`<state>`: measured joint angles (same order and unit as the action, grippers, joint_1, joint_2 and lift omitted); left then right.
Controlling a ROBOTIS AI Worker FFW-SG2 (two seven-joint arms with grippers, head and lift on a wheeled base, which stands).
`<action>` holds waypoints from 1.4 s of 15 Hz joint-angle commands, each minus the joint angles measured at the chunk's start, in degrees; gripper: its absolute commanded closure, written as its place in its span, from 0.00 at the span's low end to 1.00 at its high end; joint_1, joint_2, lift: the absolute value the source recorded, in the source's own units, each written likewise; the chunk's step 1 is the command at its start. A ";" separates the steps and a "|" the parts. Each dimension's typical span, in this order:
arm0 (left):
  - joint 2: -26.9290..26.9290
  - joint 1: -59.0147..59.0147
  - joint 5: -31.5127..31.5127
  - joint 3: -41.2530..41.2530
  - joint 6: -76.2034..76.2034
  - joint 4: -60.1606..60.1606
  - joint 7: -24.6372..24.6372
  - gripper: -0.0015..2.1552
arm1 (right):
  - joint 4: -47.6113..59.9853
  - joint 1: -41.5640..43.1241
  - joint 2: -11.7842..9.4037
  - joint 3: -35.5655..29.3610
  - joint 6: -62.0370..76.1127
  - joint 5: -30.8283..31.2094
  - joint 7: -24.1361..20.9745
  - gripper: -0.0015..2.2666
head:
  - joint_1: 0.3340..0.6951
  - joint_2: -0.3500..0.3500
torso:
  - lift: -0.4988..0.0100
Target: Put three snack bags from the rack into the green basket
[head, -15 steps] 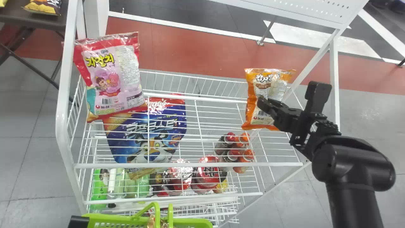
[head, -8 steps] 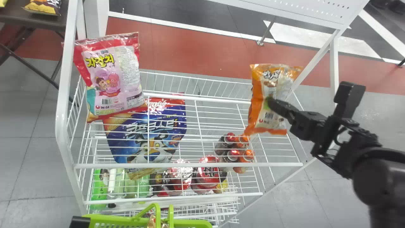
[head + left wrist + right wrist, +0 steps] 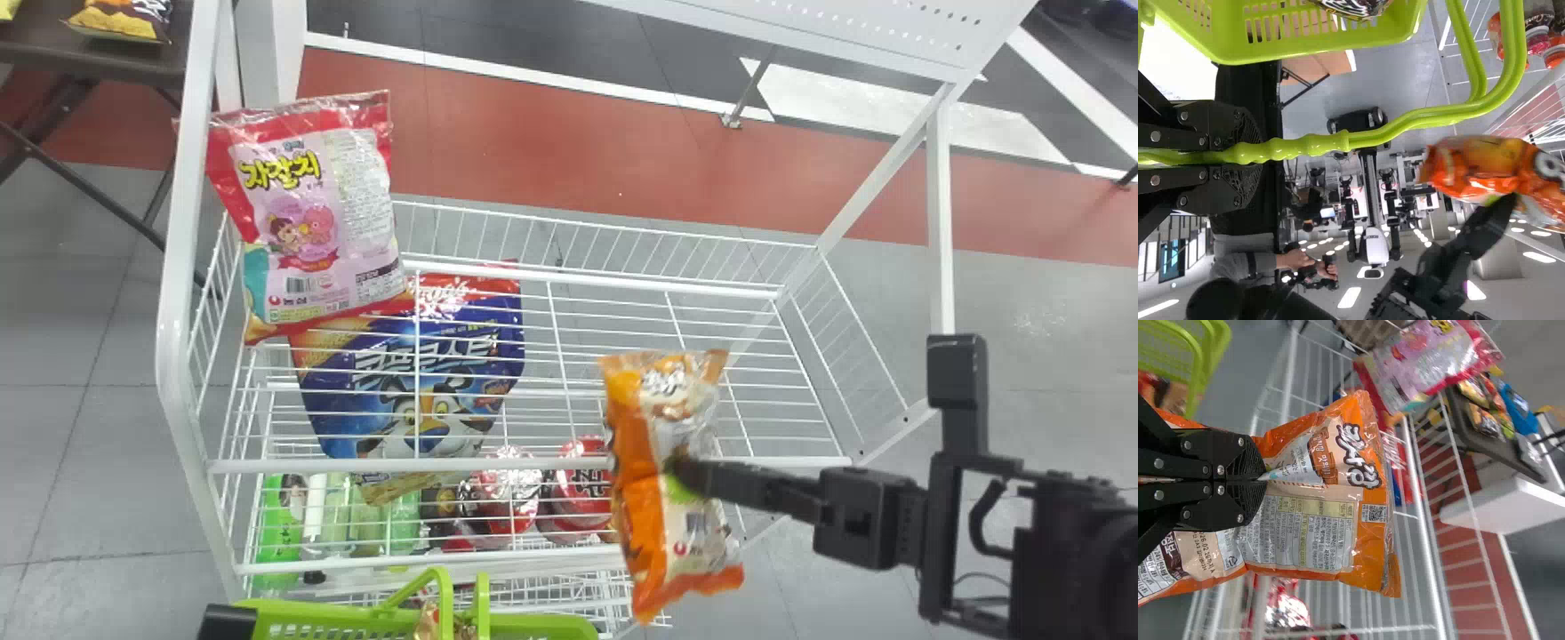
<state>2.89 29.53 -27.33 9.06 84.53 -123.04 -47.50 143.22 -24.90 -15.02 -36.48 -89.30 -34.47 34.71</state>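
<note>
My right gripper (image 3: 692,476) pinches an orange snack bag (image 3: 638,484) by its middle, near the rack (image 3: 302,466). My left gripper (image 3: 227,622) clenches the handle (image 3: 1313,145) of the green basket (image 3: 311,610).

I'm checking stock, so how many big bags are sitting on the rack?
2: the pink bag at the left, and the blue bag lower down. The orange bag is in the right claw. Others may be hidden.

Open room lies above the back right of the rack (image 3: 533,464), while 1 pink bag (image 3: 311,222) blocks its back left.
</note>
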 commanded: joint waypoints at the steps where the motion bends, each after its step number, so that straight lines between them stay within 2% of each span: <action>1: -0.16 0.00 0.00 0.26 -0.02 0.26 0.03 0.95 | 0.49 -3.22 0.26 2.29 -0.78 0.28 1.24 0.96 | 1.00 0.00 | 0.98; 5: -0.25 0.00 0.26 0.79 -0.02 0.09 0.56 0.95 | -1.80 -8.93 -0.10 11.69 -0.78 3.44 1.94 0.96 | 1.00 0.00 | 0.98; 10: -0.25 0.00 0.70 1.75 0.16 -0.18 1.62 0.95 | -7.42 -9.02 -0.01 19.87 -0.78 3.18 1.77 0.96 | 1.00 0.00 | 0.98; 13: -0.16 0.00 0.96 2.10 0.16 -0.44 1.79 0.95 | -10.50 -7.09 -1.06 27.16 -0.78 4.06 1.68 0.96 | 1.00 0.00 | 0.98; 17: -0.16 -0.09 1.05 2.10 0.16 -0.53 1.79 0.95 | -14.63 -5.42 -1.59 35.86 -0.78 7.31 1.41 0.96 | 1.00 0.00 | 0.98; 18: -0.16 -0.09 1.05 2.10 0.16 -0.53 1.79 0.95 | -15.42 -5.16 -2.56 37.97 -0.78 8.10 1.33 0.96 | 1.00 0.00 | 0.98; 19: -0.16 -0.09 0.96 2.02 0.16 -0.53 1.70 0.95 | -15.69 -5.16 -2.56 39.55 -0.78 10.65 0.98 0.96 | 1.00 0.00 | 0.98; 21: -0.16 -0.09 0.96 2.02 0.16 -0.44 1.53 0.95 | -15.77 -5.33 -3.17 40.34 -0.78 13.99 -1.92 0.96 | 1.00 0.00 | 0.98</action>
<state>2.73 29.44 -26.35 11.08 84.69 -123.56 -45.90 127.56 -30.11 -17.70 3.11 -89.78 -22.79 33.81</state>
